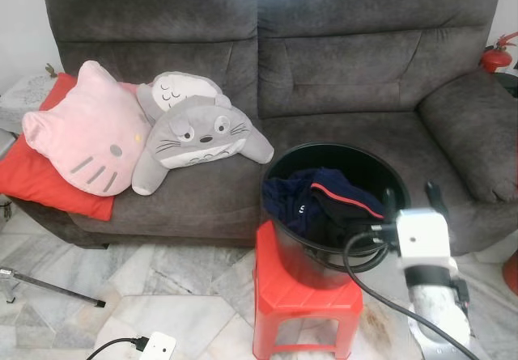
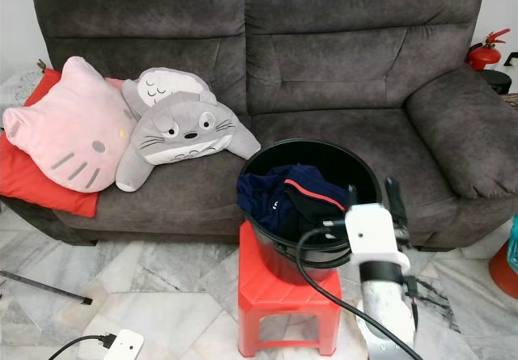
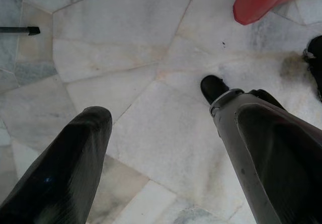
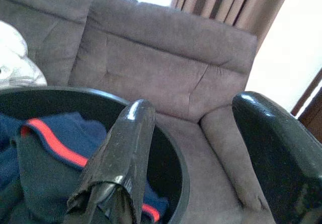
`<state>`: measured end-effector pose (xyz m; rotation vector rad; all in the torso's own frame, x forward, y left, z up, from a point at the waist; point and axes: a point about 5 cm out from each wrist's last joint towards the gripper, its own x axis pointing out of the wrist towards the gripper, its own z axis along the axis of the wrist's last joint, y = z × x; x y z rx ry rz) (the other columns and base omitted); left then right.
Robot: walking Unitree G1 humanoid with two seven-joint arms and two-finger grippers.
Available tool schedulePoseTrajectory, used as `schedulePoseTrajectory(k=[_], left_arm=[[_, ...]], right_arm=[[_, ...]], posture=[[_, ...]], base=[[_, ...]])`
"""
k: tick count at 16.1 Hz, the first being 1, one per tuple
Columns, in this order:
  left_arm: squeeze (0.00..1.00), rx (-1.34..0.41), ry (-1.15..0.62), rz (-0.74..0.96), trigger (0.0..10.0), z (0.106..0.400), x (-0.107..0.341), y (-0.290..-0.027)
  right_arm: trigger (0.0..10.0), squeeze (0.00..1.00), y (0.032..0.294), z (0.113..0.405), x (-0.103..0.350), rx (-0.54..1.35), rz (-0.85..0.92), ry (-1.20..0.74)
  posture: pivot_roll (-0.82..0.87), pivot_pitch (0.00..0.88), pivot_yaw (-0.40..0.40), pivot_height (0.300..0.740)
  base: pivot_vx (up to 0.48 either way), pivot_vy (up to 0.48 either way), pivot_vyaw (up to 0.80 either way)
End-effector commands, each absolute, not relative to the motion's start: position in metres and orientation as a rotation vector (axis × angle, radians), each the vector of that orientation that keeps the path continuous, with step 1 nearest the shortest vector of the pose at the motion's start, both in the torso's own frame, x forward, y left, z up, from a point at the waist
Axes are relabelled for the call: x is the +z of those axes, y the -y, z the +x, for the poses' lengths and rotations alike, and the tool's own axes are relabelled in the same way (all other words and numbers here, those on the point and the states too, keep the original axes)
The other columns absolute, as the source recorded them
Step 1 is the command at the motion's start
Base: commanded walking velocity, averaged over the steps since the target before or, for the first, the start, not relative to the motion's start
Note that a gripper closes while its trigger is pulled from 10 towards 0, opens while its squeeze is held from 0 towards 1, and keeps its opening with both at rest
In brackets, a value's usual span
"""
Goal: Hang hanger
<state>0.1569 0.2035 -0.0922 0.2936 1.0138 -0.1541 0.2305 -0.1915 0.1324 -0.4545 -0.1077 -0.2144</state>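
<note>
reaching stage: right gripper (image 1: 413, 198) beside black bucket (image 1: 279, 166), jaws apart, empty; next, dip toward clothes (image 1: 324, 202). left gripper (image 3: 161, 148) idle, spread, empty.

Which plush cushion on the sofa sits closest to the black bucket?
The grey Totoro cushion: its right paw reaches toward the black bucket. The pink Hello Kitty cushion lies farther left, on the red cushion.

Grey sofa (image 1: 340, 77) bearing 3 cushions (image 1: 121, 125), marble floor (image 1: 162, 287) under red stool (image 1: 303, 299) carrying black bucket (image 1: 340, 162)
</note>
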Motion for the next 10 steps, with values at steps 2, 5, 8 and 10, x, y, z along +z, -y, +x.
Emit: schedulePoseTrajectory(k=[2, 5, 8, 10], left_arm=[[0.0, -0.139, -1.039, 0.277, 10.0, 0.151, -0.094, -0.207], [0.0, -0.138, -1.038, 0.268, 10.0, 0.15, -0.095, -0.206], [0.0, -0.138, -1.042, 0.264, 10.0, 0.149, -0.095, -0.205], [0.0, -0.137, -1.042, 0.263, 10.0, 0.149, -0.095, -0.205]], right_arm=[[10.0, 0.0, 0.194, 0.231, 0.147, -0.252, -0.461, 0.137], [10.0, 0.0, 0.2, 0.231, 0.147, -0.271, -0.461, 0.098], [10.0, 0.0, 0.199, 0.234, 0.146, -0.274, -0.456, 0.067], [10.0, 0.0, 0.199, 0.234, 0.146, -0.281, -0.458, 0.056]], posture=[[-0.27, 0.0, 0.06, 0.74], [-0.26, 0.0, 0.053, 0.74], [-0.26, 0.0, 0.051, 0.74], [-0.27, 0.0, 0.051, 0.74]], base=[[0.0, 0.0, 0.0], [0.0, 0.0, 0.0], [0.0, 0.0, -0.8], [0.0, 0.0, -0.8]])
